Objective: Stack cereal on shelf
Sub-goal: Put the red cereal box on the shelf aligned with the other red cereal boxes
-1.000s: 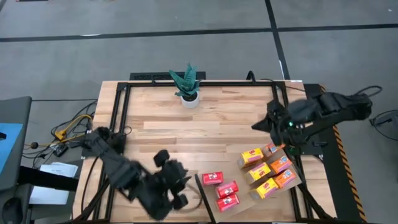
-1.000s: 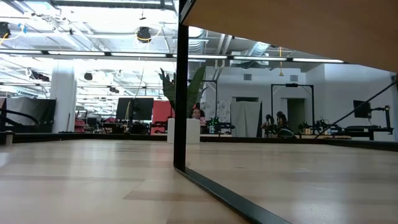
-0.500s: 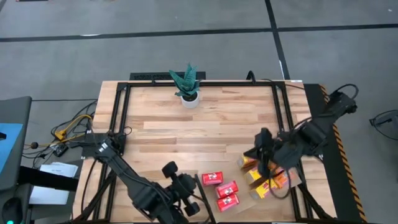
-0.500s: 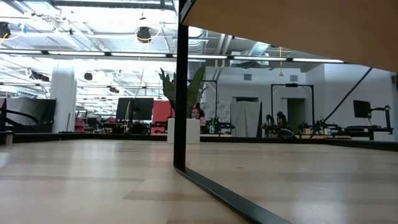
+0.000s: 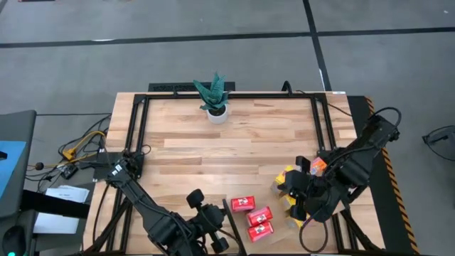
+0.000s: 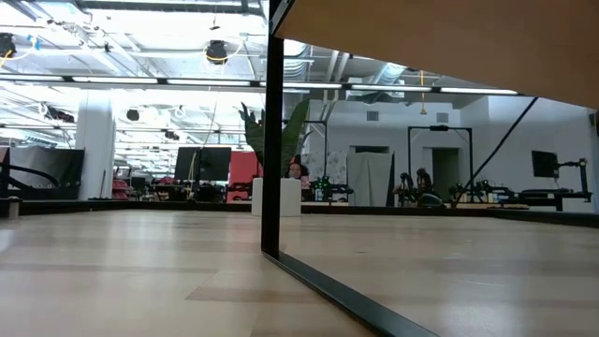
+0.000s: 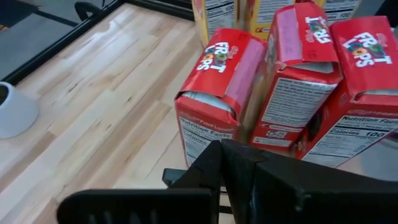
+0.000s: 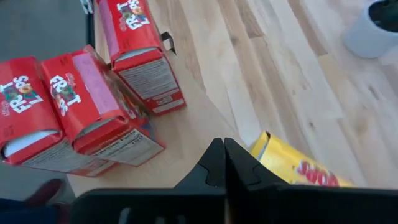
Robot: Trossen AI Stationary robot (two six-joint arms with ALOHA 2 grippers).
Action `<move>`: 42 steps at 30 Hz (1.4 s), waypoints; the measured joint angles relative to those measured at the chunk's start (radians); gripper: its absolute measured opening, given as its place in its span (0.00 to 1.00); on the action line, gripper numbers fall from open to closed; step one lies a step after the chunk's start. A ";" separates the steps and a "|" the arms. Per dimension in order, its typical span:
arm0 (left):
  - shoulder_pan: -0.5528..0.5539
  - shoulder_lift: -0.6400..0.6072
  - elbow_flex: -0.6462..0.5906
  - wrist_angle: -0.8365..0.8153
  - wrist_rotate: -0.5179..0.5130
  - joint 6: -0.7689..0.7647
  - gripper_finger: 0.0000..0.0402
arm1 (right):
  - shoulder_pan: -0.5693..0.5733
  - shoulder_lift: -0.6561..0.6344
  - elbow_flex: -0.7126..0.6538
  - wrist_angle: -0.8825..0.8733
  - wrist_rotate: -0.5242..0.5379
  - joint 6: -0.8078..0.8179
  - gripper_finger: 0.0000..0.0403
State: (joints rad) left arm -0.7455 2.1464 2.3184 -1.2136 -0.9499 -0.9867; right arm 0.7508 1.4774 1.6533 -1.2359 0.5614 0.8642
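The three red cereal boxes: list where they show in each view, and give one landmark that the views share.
High view: three red cereal boxes stand near the table's front edge, between the two arms.
Low view: not in it.
Left wrist view: they stand in a row just past the shut left pincer.
Right wrist view: clustered beyond the shut right pincer.
Shared landmark: the white plant pot.

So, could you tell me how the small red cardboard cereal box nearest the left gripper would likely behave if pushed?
The small red cardboard cereal box looks light and thin-walled, so it would probably slide easily on the smooth pale board. Its end flap looks bent, suggesting it dents readily. Standing upright, it could tip.
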 joint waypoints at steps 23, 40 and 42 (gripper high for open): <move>0.009 0.000 -0.159 0.160 0.033 -0.022 0.00 | 0.095 0.017 0.032 0.031 -0.031 0.046 0.02; 0.067 0.001 -0.165 0.193 -0.019 -0.022 0.00 | 0.088 0.017 0.007 0.017 -0.068 0.021 0.02; 0.074 -0.001 -0.164 0.206 -0.005 -0.005 0.00 | 0.087 0.023 0.008 0.018 -0.077 0.017 0.02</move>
State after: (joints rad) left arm -0.6719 2.1457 2.1540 -1.0073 -0.9547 -0.9916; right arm 0.8383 1.5005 1.6610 -1.2183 0.4845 0.8814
